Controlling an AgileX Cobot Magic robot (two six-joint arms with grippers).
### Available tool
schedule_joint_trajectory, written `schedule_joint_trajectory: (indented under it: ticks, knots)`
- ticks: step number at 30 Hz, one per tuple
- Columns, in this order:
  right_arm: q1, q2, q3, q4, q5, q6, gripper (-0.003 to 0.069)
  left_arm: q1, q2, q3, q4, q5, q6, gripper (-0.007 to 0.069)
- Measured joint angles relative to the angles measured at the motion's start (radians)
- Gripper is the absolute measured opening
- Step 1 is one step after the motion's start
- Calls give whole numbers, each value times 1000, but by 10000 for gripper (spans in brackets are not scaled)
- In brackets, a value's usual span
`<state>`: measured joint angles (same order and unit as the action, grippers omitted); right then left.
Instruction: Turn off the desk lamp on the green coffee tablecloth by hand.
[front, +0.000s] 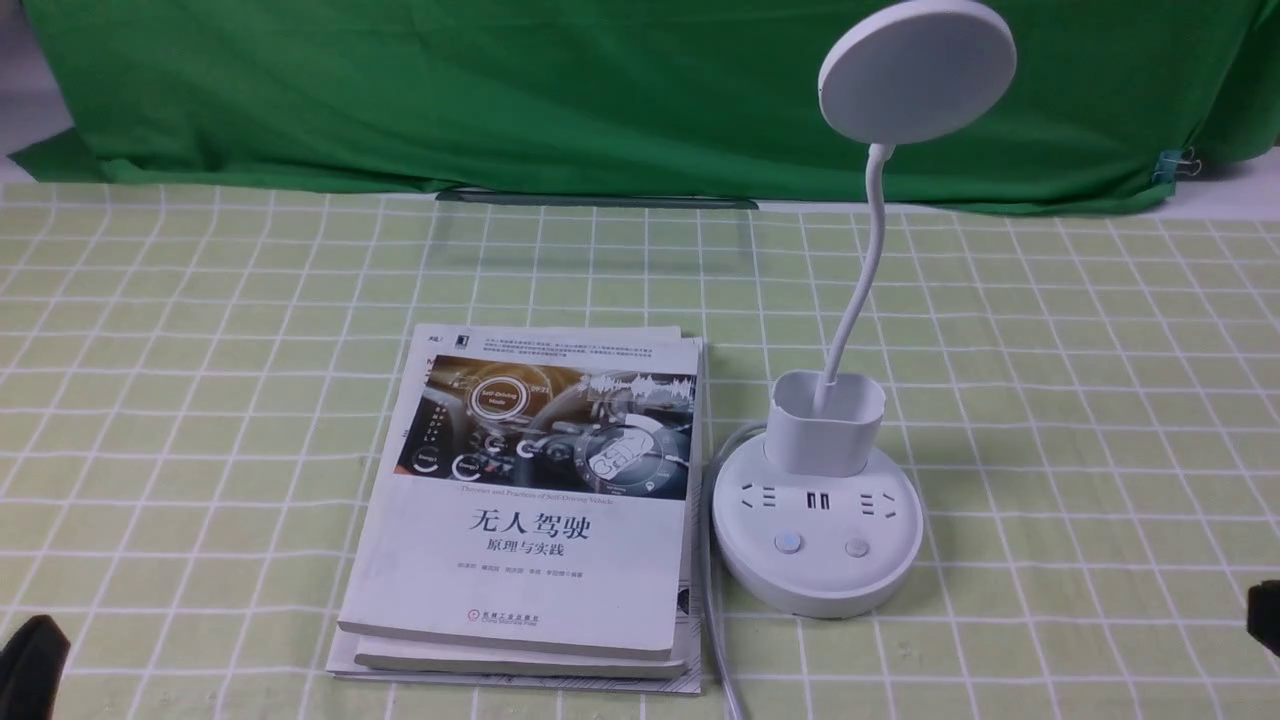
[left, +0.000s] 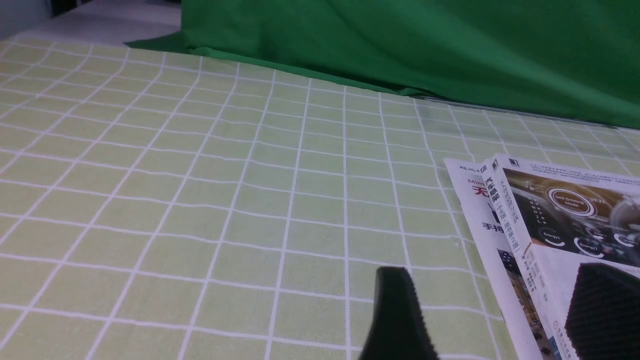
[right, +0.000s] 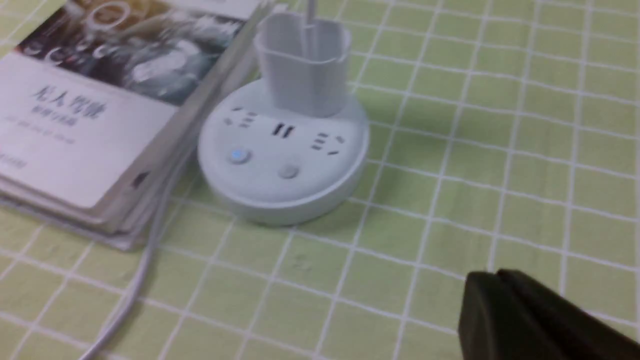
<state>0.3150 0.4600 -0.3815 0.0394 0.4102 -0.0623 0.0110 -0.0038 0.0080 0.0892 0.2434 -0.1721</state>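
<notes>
The white desk lamp stands on the green coffee tablecloth (front: 1050, 420), right of centre. Its disc head (front: 915, 70) is up on the bendy neck (front: 860, 290), and shows no glare. The cup holder (front: 825, 425) sits on the round base (front: 815, 580), which has two buttons (front: 788, 542); in the right wrist view the one nearer the books (right: 239, 156) glows bluish. My right gripper (right: 495, 280) is shut and empty, well above the cloth, apart from the base (right: 280, 200). My left gripper (left: 495, 272) is open and empty beside the books. Both show only as black tips in the front view.
A stack of white books (front: 540, 500) lies just left of the lamp base and shows in the left wrist view (left: 540, 215). The lamp's grey cord (front: 712, 600) runs between books and base to the front edge. The dark green backdrop (front: 500, 90) hangs at the back.
</notes>
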Motion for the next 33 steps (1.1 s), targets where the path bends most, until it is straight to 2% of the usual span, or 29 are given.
schedule_joint_trajectory:
  ticks: [1,2,5,12,33]
  knots:
    - [0,-9,10,0,-7,-3,41,0,0,0,0,0,0,410]
    - [-57,-87,91,-2,-66,-28,41,0,0,0,0,0,0,410]
    - [-119,-194,202,-2,-122,-47,41,0,0,0,0,0,0,410]
    - [-220,-395,346,-2,-148,-66,41,0,0,0,0,0,0,410]
    - [-237,-458,391,-2,-171,-77,41,0,0,0,0,0,0,410]
